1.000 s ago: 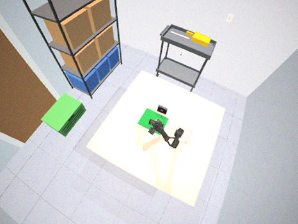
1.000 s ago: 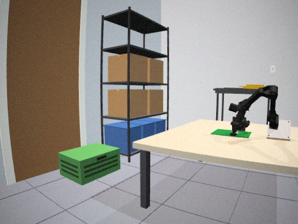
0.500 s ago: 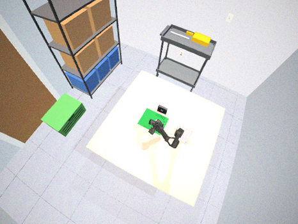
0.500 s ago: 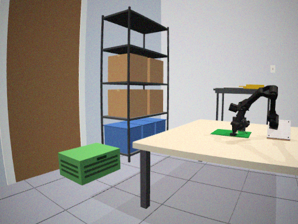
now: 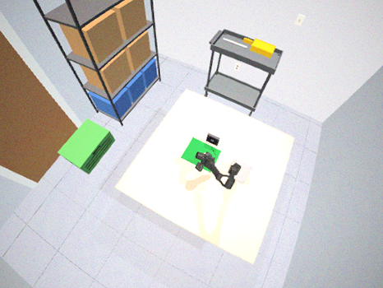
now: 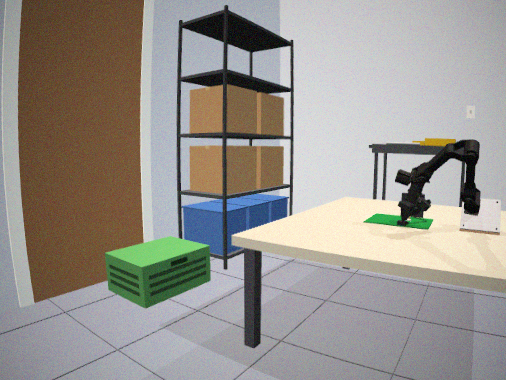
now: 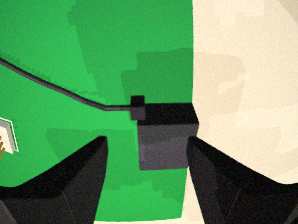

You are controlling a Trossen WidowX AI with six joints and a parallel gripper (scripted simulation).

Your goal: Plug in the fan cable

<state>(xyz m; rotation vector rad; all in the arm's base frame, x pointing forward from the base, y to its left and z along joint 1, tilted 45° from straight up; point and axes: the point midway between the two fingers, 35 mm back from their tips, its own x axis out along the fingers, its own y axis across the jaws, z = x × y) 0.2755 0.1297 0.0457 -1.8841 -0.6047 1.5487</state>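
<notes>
The plug (image 7: 163, 146) is a dark grey block on the green board (image 5: 189, 153) (image 6: 376, 220) (image 7: 45, 25), near the board's edge in the wrist view. The thin dark cable (image 7: 65, 92) runs left from a small black piece at its upper left corner. My gripper (image 6: 403, 221) (image 7: 148, 144) is part open, low over the board. In the wrist view the plug shows between the fingertips, off toward the right one, which overlaps its edge; the left finger stands apart from it. Part of the header (image 7: 6, 136), white-edged with brown pins, shows at the far left.
The dark fan (image 5: 213, 139) stands beside the board on the pale table (image 5: 158, 171) (image 6: 300, 250). A white panel (image 5: 244, 172) (image 6: 487, 220) stands by the arm's base. A shelf rack, a grey cart and a green crate (image 5: 86, 142) (image 6: 160, 255) are around the table.
</notes>
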